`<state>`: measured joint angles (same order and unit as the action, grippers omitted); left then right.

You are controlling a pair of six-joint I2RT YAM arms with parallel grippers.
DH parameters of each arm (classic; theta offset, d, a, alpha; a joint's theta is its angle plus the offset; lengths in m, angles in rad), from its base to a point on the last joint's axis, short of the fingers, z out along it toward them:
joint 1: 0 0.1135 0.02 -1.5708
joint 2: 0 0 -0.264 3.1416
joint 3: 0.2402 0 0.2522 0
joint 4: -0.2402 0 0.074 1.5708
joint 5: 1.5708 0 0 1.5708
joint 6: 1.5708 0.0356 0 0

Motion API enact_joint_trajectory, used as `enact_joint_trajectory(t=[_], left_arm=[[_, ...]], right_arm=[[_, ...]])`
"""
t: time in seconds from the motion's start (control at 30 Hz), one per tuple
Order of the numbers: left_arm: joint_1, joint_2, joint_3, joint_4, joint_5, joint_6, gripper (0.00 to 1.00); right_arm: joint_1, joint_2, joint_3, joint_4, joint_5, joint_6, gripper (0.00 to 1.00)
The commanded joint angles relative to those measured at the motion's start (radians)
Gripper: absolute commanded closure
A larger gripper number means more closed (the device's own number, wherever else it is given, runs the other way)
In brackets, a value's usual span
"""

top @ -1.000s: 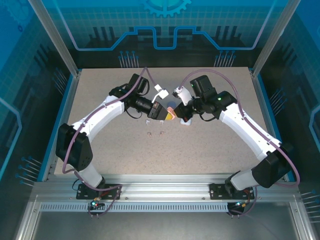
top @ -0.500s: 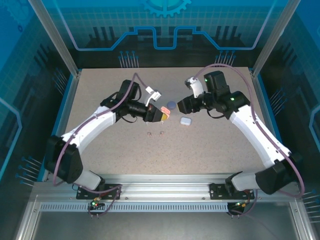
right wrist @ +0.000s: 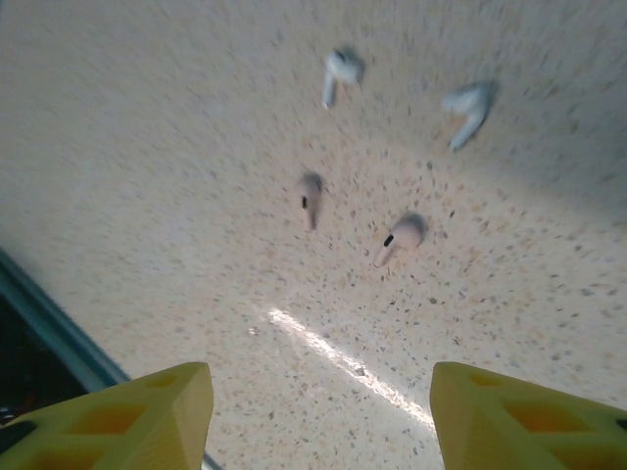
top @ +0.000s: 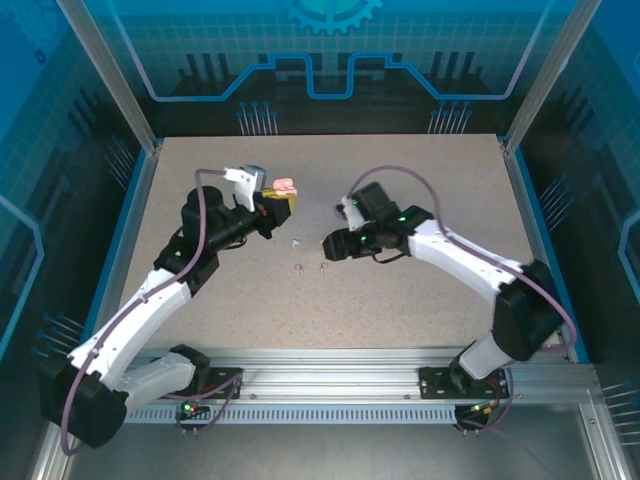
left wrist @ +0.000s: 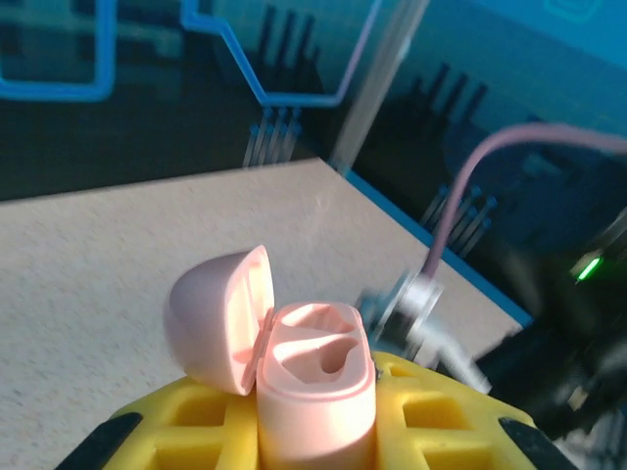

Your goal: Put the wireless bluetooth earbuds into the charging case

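On the speckled table (top: 420, 300), nearest the arm bases, lie the left pink earbud (top: 301, 268) and the right pink earbud (top: 323, 268), side by side but apart; just beyond them, in the right wrist view, a white earbud (right wrist: 340, 70) and another white earbud (right wrist: 468, 106) lie flat, also apart from each other; none of the four sits in a case. The right gripper (top: 326, 247) hangs over this cluster from the right, its yellow fingers (right wrist: 147, 411) spread wide with nothing between them. Farther off and to the left, the left gripper (top: 283, 199) is pressed together on the pink charging case (left wrist: 313, 382); the case stands upright between the fingers, clear of the table, its lid (left wrist: 216, 318) swung open to the left and both sockets showing.
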<state>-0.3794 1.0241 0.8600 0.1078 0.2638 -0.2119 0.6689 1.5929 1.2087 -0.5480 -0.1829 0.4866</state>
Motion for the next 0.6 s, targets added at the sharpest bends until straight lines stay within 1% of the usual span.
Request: enact_joint_trajectory(t=[0.0, 0.07, 0.27, 0.4, 0.57], left_arm=[[0.002, -0.060, -0.027, 0.107, -0.146, -0.047, 1.00], [0.002, -0.085, -0.032, 0.116, -0.169, -0.061, 1.00], [0.003, -0.122, -0.034, 0.125, -0.193, -0.090, 1.00], [0.002, -0.122, -0.031, 0.124, -0.195, -0.098, 1.00], [0.004, -0.126, -0.034, 0.128, -0.194, -0.113, 1.00]], right_arm=[[0.059, 0.123, 0.096, 0.020, 0.088, 0.031, 0.41], [0.086, 0.219, 0.175, -0.021, 0.122, 0.026, 0.43], [0.134, 0.432, 0.377, -0.129, 0.193, 0.020, 0.47], [0.154, 0.530, 0.478, -0.189, 0.218, 0.018, 0.48], [0.174, 0.617, 0.565, -0.245, 0.237, 0.023, 0.51]])
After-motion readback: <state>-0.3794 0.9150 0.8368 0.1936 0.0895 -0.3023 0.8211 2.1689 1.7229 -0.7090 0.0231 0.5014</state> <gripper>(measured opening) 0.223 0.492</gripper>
